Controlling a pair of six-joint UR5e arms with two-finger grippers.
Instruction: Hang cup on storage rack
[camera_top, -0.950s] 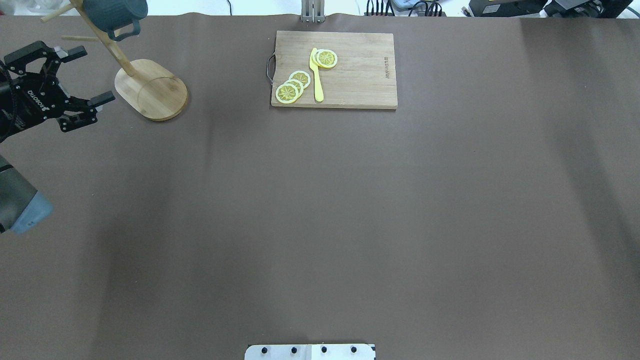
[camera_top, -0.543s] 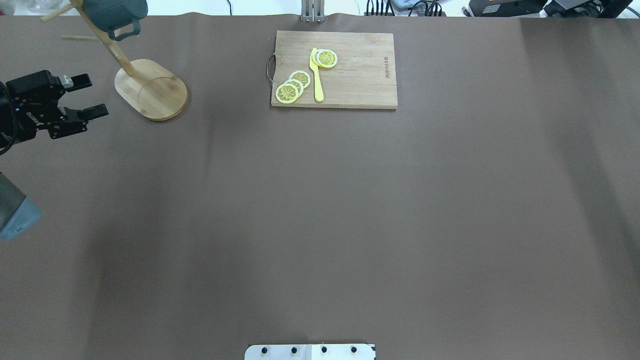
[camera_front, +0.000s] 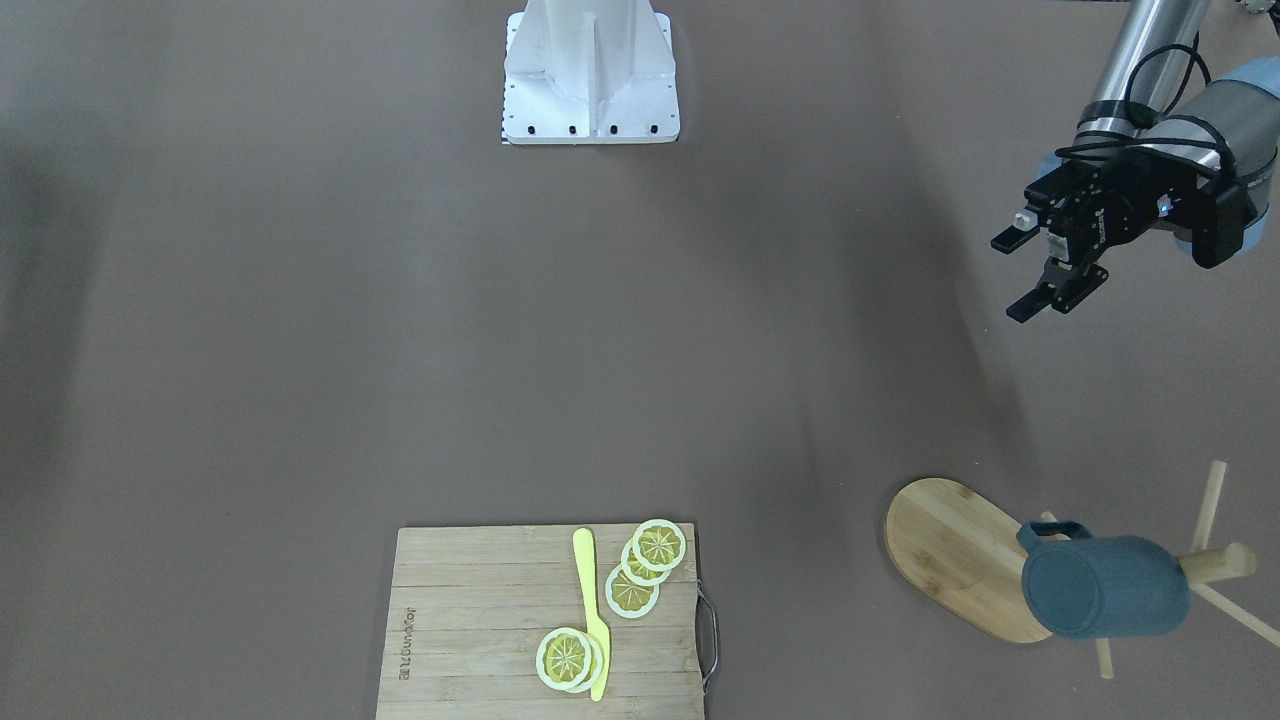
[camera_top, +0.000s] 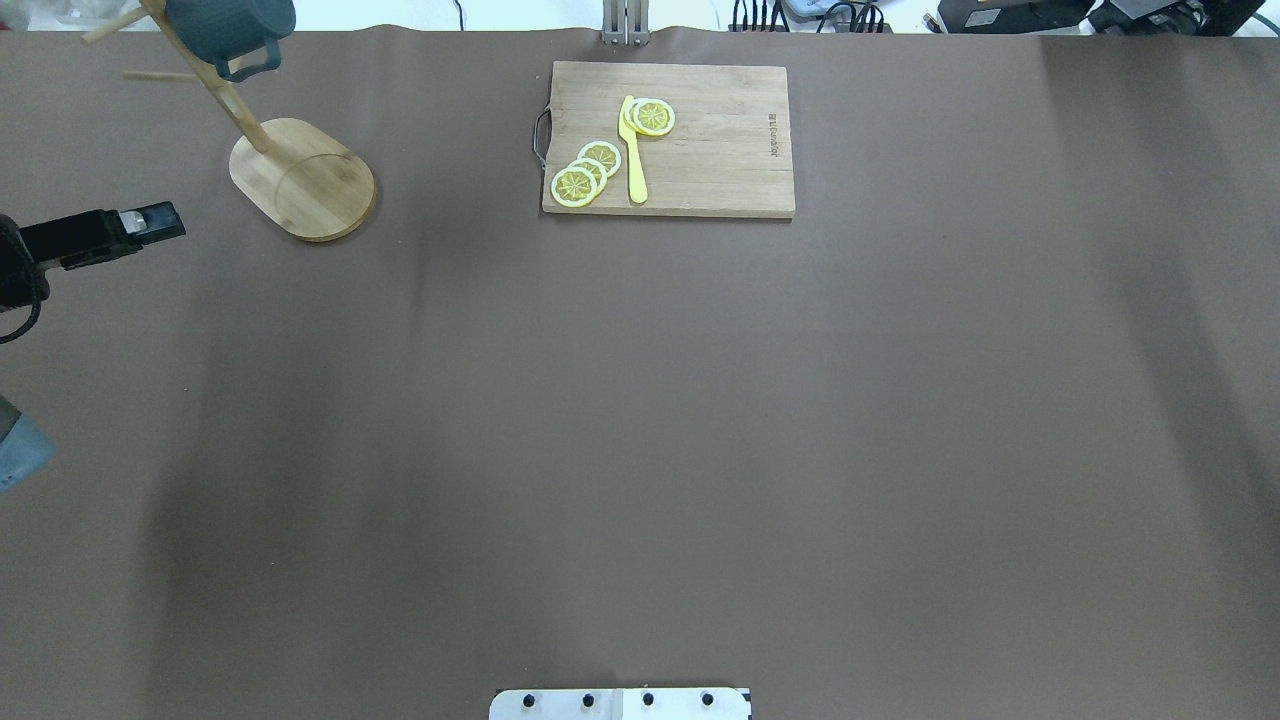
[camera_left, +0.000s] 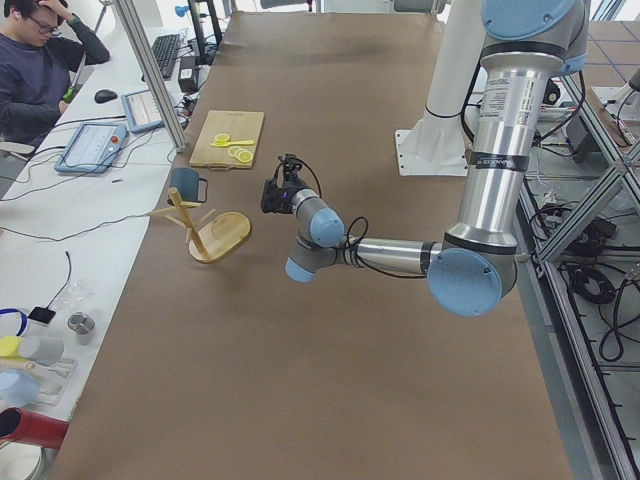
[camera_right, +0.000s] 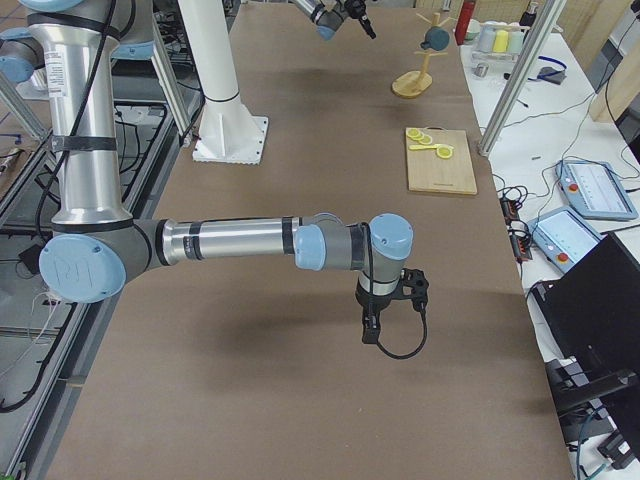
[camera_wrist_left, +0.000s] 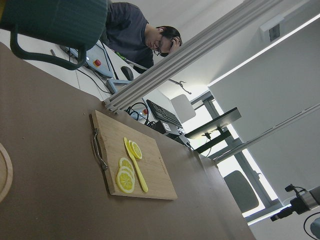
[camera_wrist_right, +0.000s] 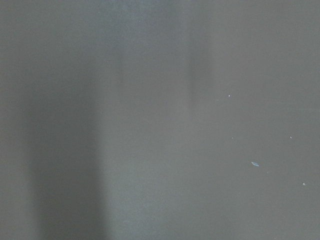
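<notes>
I see the cup (camera_front: 1105, 587) hanging on the rack (camera_front: 950, 545), its long axis roughly level beside the post. My left tool (camera_front: 1018, 275) is wide and empty, well apart from the rack on the robot's side; that arm is nearer. The right tool is empty; whether it is open I cannot tell.

This is a robotics lab. A grey industrial robot arm (camera_left: 497, 150) and a second arm (camera_right: 230, 240) stand by a white bolted pedestal (camera_front: 590, 80) on a long brown-covered table (camera_top: 640, 450) framed by aluminium posts (camera_left: 150, 70). Alongside runs a white desk (camera_left: 60, 230) with control tablets (camera_right: 592, 190), a keyboard (camera_left: 165, 55) and cables (camera_top: 860, 15), where a person (camera_left: 45, 60) sits.
</notes>
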